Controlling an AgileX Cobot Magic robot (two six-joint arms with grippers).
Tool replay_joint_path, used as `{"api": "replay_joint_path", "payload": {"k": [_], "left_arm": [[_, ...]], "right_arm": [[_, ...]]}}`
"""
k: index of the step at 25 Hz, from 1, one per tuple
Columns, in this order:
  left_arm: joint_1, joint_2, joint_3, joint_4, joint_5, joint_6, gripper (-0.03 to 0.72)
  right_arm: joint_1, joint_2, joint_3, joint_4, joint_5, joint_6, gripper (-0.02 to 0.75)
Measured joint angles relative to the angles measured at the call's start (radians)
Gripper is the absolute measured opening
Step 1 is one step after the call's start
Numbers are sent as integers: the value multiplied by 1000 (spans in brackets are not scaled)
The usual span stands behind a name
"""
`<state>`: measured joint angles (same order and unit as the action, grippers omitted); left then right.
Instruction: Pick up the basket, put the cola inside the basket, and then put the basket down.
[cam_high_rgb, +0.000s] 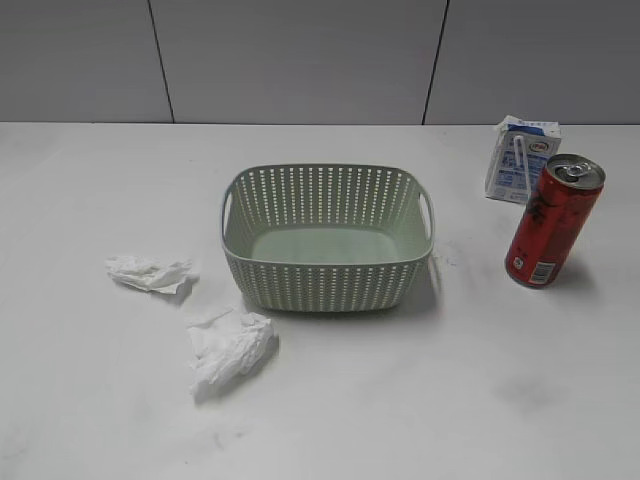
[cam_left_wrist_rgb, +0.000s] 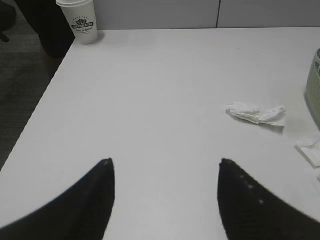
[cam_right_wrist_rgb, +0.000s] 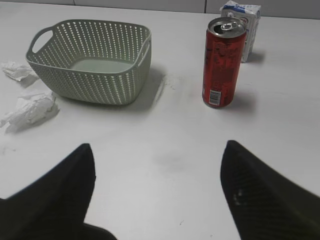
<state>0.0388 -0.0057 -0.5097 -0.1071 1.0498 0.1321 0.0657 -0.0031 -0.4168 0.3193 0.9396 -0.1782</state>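
The pale sage-green basket (cam_high_rgb: 325, 282) stands empty on the white table, mid-view; it also shows in the right wrist view (cam_right_wrist_rgb: 100, 80), and its edge at the right border of the left wrist view (cam_left_wrist_rgb: 315, 80). The red cola can (cam_high_rgb: 552, 222) stands upright to the basket's right, also in the right wrist view (cam_right_wrist_rgb: 223, 62). My left gripper (cam_left_wrist_rgb: 166, 162) is open and empty over bare table, left of the basket. My right gripper (cam_right_wrist_rgb: 157, 146) is open and empty, in front of the basket and can. Neither gripper shows in the exterior view.
A blue-and-white carton (cam_high_rgb: 523, 157) stands behind the can. Two crumpled tissues (cam_high_rgb: 150, 272) (cam_high_rgb: 230, 347) lie left of and in front of the basket. A paper coffee cup (cam_left_wrist_rgb: 80, 21) stands at the table's far left corner, near the table edge.
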Motion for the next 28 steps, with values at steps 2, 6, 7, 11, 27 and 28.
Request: {"api": "replay_joint_path", "payload": {"k": [2, 6, 7, 11, 27, 28], "left_arm": [[0, 0, 0, 0, 0, 0, 490], [0, 0, 0, 5, 0, 0, 490], [0, 0, -1, 9, -1, 1, 490], [0, 7, -28, -22, -57, 0, 524], [0, 636, -178, -196, -193, 2, 577], [0, 676, -197, -198, -193, 2, 577]], "right_arm": [[0, 0, 0, 0, 0, 0, 591], [0, 0, 0, 0, 0, 0, 591], [0, 0, 0, 0, 0, 0, 591], [0, 0, 0, 0, 0, 0, 591], [0, 0, 0, 0, -1, 0, 590], [0, 0, 0, 0, -1, 0, 590]]}}
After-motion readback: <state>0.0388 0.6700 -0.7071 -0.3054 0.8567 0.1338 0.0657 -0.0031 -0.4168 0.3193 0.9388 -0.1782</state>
